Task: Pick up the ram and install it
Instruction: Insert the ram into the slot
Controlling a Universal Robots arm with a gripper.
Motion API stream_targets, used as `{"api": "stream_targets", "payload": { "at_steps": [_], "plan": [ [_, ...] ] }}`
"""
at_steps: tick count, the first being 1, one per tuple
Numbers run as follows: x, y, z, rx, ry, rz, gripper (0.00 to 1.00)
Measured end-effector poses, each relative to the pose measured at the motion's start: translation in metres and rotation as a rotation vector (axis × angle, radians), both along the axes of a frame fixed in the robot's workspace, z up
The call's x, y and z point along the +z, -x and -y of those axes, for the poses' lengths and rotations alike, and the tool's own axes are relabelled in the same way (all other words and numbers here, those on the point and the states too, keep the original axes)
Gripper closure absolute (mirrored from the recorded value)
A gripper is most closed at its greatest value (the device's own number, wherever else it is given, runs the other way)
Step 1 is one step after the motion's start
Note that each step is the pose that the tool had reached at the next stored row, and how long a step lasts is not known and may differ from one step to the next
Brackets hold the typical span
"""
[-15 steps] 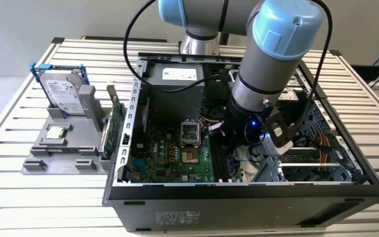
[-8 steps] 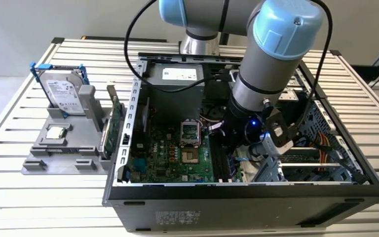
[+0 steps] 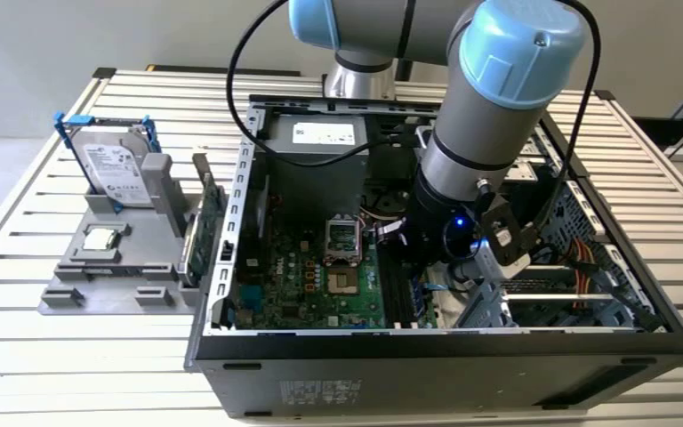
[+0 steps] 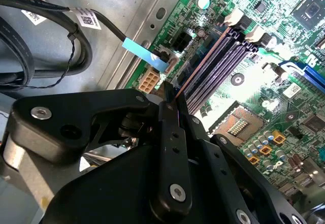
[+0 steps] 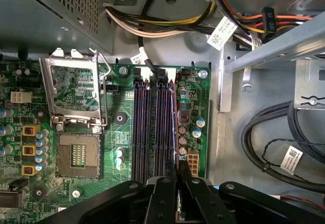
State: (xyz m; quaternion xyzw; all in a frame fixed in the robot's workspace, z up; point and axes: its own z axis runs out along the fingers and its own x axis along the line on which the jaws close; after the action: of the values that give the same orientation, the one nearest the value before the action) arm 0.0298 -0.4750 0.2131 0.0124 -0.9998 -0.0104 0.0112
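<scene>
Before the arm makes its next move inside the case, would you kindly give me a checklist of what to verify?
1. Grip: the claw is closed on the ram, seen edge-on in both wrist views: ok.
2. Alignment: the ram runs parallel to the memory slots, on their side away from the processor socket: ok.
3. Seating depth of the ram in a slot: cannot tell.
4. Slot latches open or closed: cannot tell.
5. Cables lie past the slots' end, not across them: ok.
</scene>
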Motion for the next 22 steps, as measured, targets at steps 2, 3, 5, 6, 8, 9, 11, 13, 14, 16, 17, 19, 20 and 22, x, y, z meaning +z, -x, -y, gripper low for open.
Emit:
{"api": "stream_targets", "payload": {
  "at_steps": [2, 3, 5, 6, 8, 9, 11, 13, 14, 16, 17, 19, 20, 22],
  "plan": [
    [0.0, 0.0004, 0.0, 0.0, -0.0001, -0.0001, 1.0],
    [-0.0001, 0.0006, 0.0, 0.0, -0.0003, 0.0, 1.0],
    [-0.0001, 0.0009, 0.0002, 0.0, -0.0004, -0.0002, 1.0],
    [-0.0001, 0.0009, 0.0004, 0.0, -0.0002, -0.0002, 1.0],
    [0.0, 0.001, 0.0006, 0.0, -0.0001, -0.0003, 1.0],
    [0.0001, 0.0011, 0.0007, 0.0, -0.0002, -0.0003, 1.0],
    [0.0003, 0.0011, 0.0008, 0.0, -0.0004, -0.0004, 1.0],
    [0.0007, 0.0012, 0.0009, 0.0, -0.0002, -0.0012, 1.0],
    [0.0009, 0.0013, 0.0009, 0.0, -0.0001, -0.0019, 1.0],
    [0.0014, 0.0012, 0.001, 0.0, -0.0001, -0.0033, 1.0],
    [0.0014, 0.0012, 0.0009, 0.0, -0.0002, -0.0038, 1.0],
    [0.0014, 0.0013, 0.0009, 0.0, -0.0002, -0.0039, 1.0],
    [0.0014, 0.0016, 0.001, 0.0, -0.0001, -0.0039, 1.0],
    [0.0014, 0.0026, 0.001, 0.0, 0.0, -0.004, 1.0]
  ]
}}
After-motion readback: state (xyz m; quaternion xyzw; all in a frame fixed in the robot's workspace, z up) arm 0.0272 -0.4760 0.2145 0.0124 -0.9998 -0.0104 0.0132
